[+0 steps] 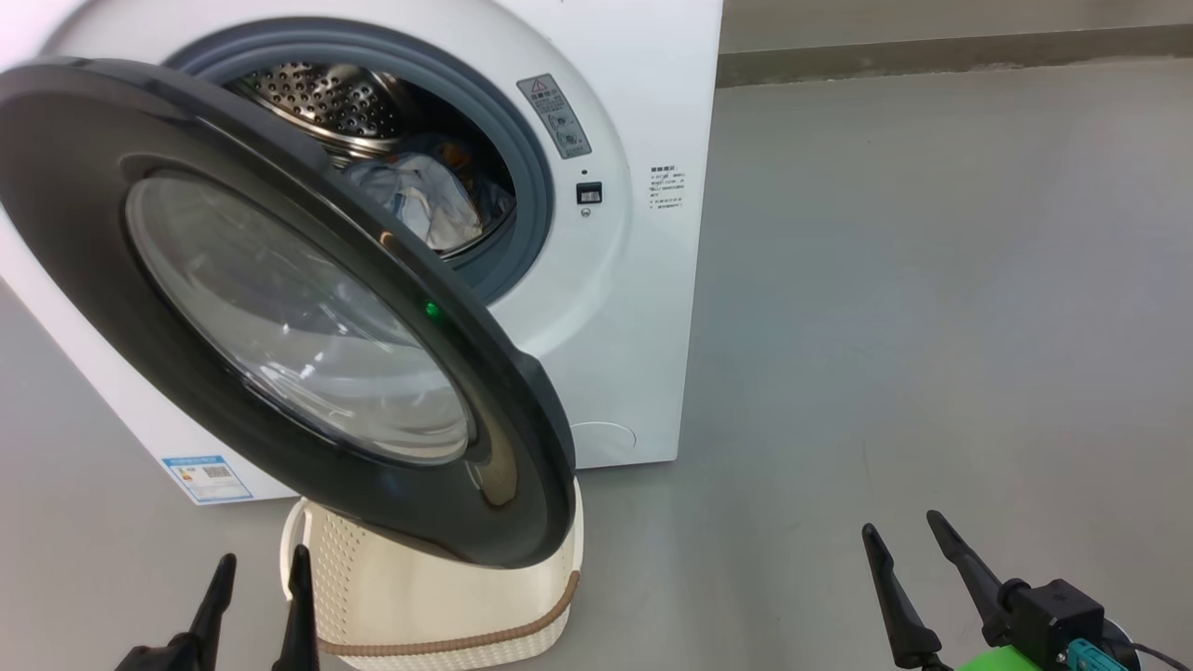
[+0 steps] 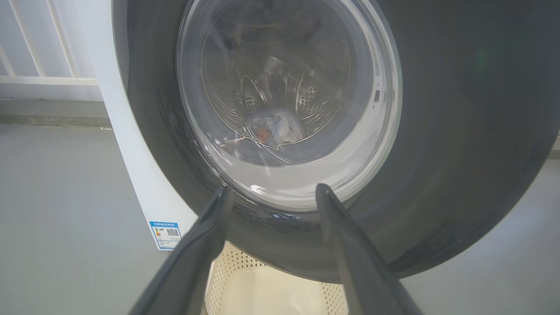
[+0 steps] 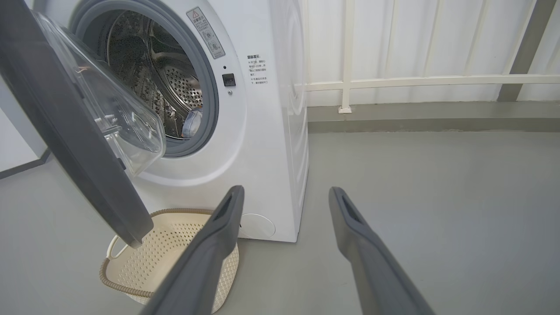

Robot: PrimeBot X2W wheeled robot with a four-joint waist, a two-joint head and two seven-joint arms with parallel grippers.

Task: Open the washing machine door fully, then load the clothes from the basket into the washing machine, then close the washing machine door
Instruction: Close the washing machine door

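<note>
Spread wide, empty: left gripper (image 2: 273, 187), right gripper (image 3: 286, 188). Left wrist view: clothes (image 2: 275, 129) blurred behind washing machine door (image 2: 459, 131) glass, straight ahead. Right wrist view: basket (image 3: 148, 258) down-left, rim part-hidden by door.

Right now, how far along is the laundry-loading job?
Done: light blue and cream clothes lie inside the big white washing machine; the cream perforated plastic basket looks empty. In hand: nothing; the left gripper and right gripper are open and empty. Left: the round black-ringed glass door stands part-open, needing closing.
</note>
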